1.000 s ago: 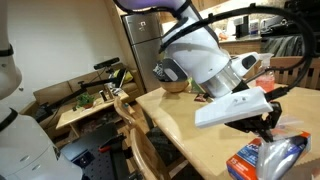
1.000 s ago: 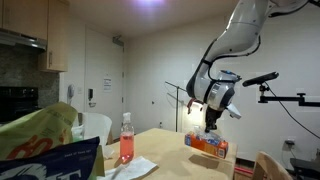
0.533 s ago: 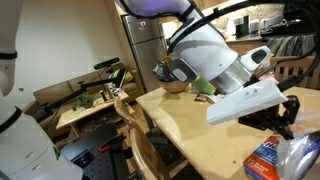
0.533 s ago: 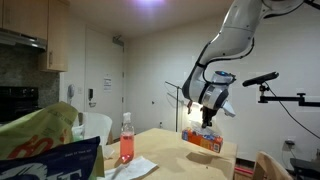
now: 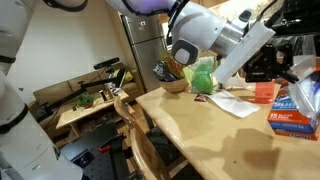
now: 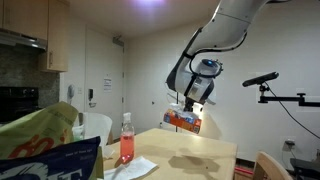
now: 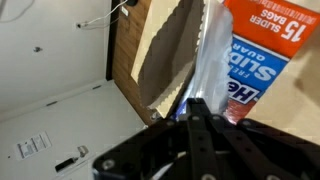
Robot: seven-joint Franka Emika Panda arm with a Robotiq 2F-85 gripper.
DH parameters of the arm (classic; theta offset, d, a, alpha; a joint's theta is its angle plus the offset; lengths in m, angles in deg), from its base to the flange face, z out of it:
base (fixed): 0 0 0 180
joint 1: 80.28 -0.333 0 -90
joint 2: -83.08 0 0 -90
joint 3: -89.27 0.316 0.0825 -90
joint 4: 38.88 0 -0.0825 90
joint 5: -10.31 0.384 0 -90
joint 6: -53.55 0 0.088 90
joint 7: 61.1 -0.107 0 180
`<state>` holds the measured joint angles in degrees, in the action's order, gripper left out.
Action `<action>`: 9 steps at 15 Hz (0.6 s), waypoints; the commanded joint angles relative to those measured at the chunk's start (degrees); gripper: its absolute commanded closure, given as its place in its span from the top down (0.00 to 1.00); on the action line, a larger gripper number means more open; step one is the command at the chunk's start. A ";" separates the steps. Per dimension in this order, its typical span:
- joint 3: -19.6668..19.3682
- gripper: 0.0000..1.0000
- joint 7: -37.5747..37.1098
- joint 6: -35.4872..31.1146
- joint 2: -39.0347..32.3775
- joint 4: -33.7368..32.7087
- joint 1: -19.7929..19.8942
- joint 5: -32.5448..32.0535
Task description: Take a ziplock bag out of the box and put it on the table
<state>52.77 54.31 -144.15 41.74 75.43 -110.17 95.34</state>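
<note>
The pincer (image 7: 193,108), low in the middle of the wrist view, is clamped tight on one end of the limp, clear plastic ziplock bag (image 7: 204,62). The bag's long axis runs straight up the frame from the jaws, towards the flat orange-red and blue cardboard box (image 7: 268,45) at upper right. Its far end seems caught inside the box, which in an exterior view hangs mid-frame (image 6: 182,121), clear above the pale tan wooden table (image 6: 195,160); the box's other contents are hidden.

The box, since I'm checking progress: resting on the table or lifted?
Lifted: the box hangs in the air, clear of the table.
</note>
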 commanded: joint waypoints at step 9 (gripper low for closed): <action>2.50 0.01 -5.93 0.57 -8.25 -2.98 -6.20 -0.76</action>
<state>55.27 48.38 -143.58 33.50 72.44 -116.36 94.58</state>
